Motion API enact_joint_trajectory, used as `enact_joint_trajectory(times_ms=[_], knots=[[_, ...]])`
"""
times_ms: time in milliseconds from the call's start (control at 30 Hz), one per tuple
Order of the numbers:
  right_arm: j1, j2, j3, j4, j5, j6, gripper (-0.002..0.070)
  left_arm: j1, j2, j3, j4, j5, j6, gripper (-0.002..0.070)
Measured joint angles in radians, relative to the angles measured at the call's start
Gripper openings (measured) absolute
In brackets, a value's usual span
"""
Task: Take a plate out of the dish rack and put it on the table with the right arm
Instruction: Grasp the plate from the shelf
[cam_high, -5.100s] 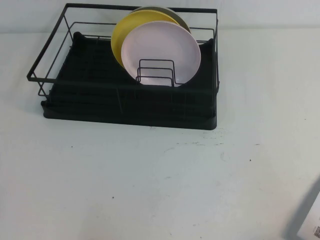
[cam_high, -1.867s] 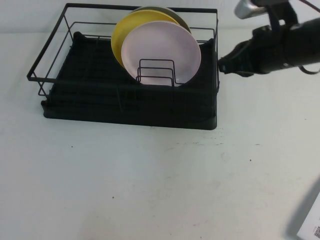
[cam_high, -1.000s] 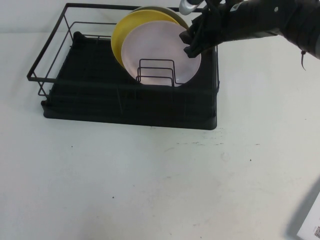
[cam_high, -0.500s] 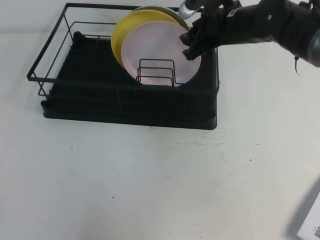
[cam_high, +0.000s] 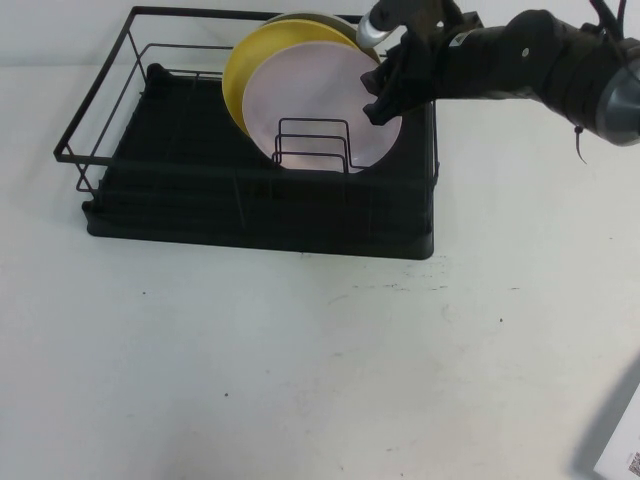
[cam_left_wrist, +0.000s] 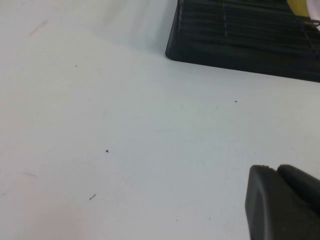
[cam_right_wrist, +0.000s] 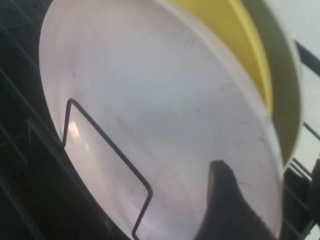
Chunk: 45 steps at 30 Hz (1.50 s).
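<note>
The pale pink plate (cam_high: 310, 95) stands on edge in the black dish rack (cam_high: 200, 200), leaning behind the wire dividers (cam_high: 312, 140). My right gripper (cam_high: 376, 92) is at the plate's right rim. In the right wrist view the plate (cam_right_wrist: 150, 100) fills the picture, and the right gripper (cam_right_wrist: 270, 170) is open across the rim: one finger (cam_right_wrist: 225, 200) lies over the plate's face, the other shows past the edge. My left gripper (cam_left_wrist: 274, 169) is out of the high view; it hangs shut and empty over the white table (cam_left_wrist: 125, 125).
A yellow plate (cam_high: 245, 60) and an olive-grey plate (cam_high: 345, 22) stand close behind the pink one. The rack's wire rim (cam_high: 430, 120) runs just under my right arm. A white object (cam_high: 620, 440) lies at the table's front right corner. The table (cam_high: 300, 380) spreads in front of the rack.
My right arm came in from the right and reached the pink plate's right rim. In the last half second it barely moved. The plates have not moved.
</note>
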Motion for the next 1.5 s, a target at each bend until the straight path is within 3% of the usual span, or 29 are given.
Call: enact_joint_trajectory(times_ms=[1500], knots=[[0.000, 0.044, 0.000, 0.069, -0.064, -0.003, 0.0318, 0.000, 0.000, 0.000, 0.000, 0.000, 0.000, -0.0004]])
